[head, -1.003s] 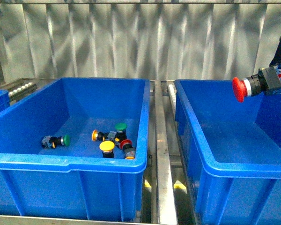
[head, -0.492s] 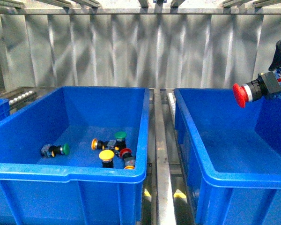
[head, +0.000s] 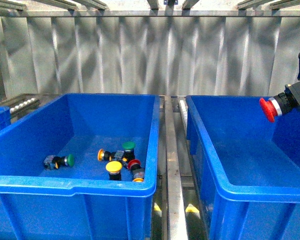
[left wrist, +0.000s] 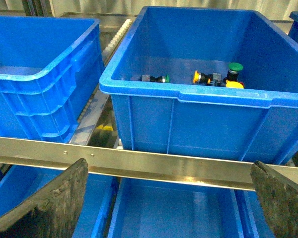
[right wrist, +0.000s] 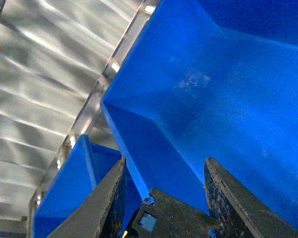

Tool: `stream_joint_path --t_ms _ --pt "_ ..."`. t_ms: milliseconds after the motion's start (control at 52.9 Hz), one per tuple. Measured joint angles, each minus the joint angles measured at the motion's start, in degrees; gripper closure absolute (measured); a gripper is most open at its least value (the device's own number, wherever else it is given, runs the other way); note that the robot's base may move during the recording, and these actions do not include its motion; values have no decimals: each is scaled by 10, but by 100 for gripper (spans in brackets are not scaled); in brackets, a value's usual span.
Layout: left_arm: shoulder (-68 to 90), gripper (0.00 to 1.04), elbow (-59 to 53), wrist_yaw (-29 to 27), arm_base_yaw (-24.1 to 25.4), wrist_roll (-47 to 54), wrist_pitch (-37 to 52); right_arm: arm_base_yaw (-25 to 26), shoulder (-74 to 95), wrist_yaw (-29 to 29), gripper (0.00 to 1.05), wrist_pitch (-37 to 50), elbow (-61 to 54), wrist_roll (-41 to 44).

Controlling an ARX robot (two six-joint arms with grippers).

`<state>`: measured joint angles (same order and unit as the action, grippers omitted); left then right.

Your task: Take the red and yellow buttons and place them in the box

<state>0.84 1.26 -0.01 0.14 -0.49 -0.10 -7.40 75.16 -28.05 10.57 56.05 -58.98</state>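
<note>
Right gripper (right wrist: 165, 198) grasps one red button (head: 268, 109) over the right bin (head: 225, 185). Left gripper (left wrist: 169, 166) released. Left bin (head: 75, 182) holds two green buttons (head: 128, 145), two yellow buttons (head: 113, 166), one red.

An industrial sorting bay: blue plastic bins (head: 90, 185) on steel roller rails (head: 171, 165), backed by a corrugated metal wall (head: 140, 55).

The blue bins (head: 75, 182) are smooth, glossy plastic, the rail (head: 171, 150) between them and the rippled back wall (head: 140, 55) bare shiny metal, the red button's (head: 268, 109) cap glossy plastic.
</note>
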Motion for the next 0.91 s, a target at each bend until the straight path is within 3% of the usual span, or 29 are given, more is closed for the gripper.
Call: stream_joint_path --t_ms 227,643,908 --pt "0 8 0 -1 -1 0 0 20 -16 3 65 -1 -7 -6" --pt "0 8 0 0 -1 0 0 120 -30 12 65 8 -23 -1" --pt "0 8 0 2 -1 0 1 184 32 3 65 6 42 147"
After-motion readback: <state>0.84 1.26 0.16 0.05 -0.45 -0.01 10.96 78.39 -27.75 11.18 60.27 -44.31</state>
